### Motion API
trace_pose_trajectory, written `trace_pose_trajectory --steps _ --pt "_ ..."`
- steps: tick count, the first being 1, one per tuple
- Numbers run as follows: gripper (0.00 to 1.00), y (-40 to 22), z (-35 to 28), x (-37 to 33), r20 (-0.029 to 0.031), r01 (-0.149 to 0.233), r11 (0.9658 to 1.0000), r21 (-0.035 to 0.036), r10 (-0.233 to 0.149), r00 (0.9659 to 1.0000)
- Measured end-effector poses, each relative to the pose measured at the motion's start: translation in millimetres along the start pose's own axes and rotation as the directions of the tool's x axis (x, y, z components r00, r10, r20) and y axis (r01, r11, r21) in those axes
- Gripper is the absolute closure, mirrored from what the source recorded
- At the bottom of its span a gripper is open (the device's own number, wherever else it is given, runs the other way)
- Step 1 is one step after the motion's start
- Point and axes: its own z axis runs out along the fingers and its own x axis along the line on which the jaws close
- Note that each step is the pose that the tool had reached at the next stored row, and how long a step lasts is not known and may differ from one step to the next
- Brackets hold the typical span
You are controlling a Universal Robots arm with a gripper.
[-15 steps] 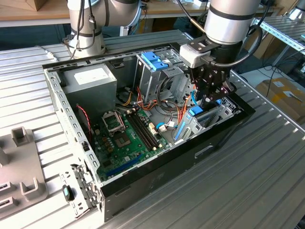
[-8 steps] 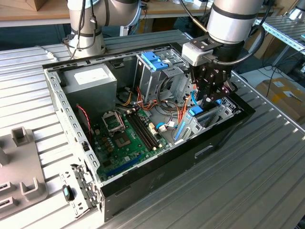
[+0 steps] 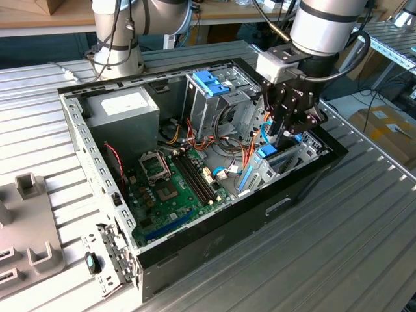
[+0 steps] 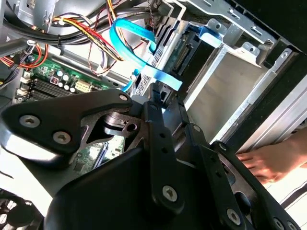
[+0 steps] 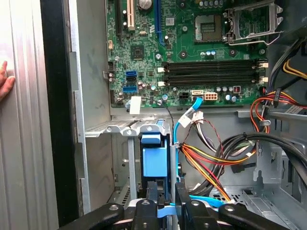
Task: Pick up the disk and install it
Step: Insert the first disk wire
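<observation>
The arm's hand (image 3: 281, 140) hangs low inside the open computer case (image 3: 195, 250) on the ribbed counter (image 3: 338, 247), over the drive bay (image 5: 120, 128) in the case's corner toward the exterior view's right. The disk (image 5: 154, 163), light blue carrier showing, stands on edge in that bay directly beneath the hand. Its long axis appears to run in line with the arm's reach. Whether the hand clasps it or is free of it cannot be told.

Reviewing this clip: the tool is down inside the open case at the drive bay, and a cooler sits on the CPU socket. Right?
No: the CPU socket is bare, with no cooler, as the first wrist view shows. The tool is indeed down inside the open case at the drive bay.
</observation>
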Motion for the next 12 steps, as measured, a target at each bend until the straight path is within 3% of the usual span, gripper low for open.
trace_pose_trajectory --steps 3,6,9,12 --pt "0.71 -5.5 0.3 -0.3 -0.0004 0.001 0.9999 -0.0149 -0.001 1.0000" --pt "0.71 -9.2 0.5 -1.0 -0.0021 0.002 0.9997 -0.0231 -0.002 1.0000" --pt "0.71 -17.2 1.0 -1.8 -0.0039 0.003 0.9993 -0.0383 -0.004 1.0000" --pt "0.71 -20.6 1.2 -2.5 -0.0065 0.004 0.9988 -0.0483 -0.005 1.0000"
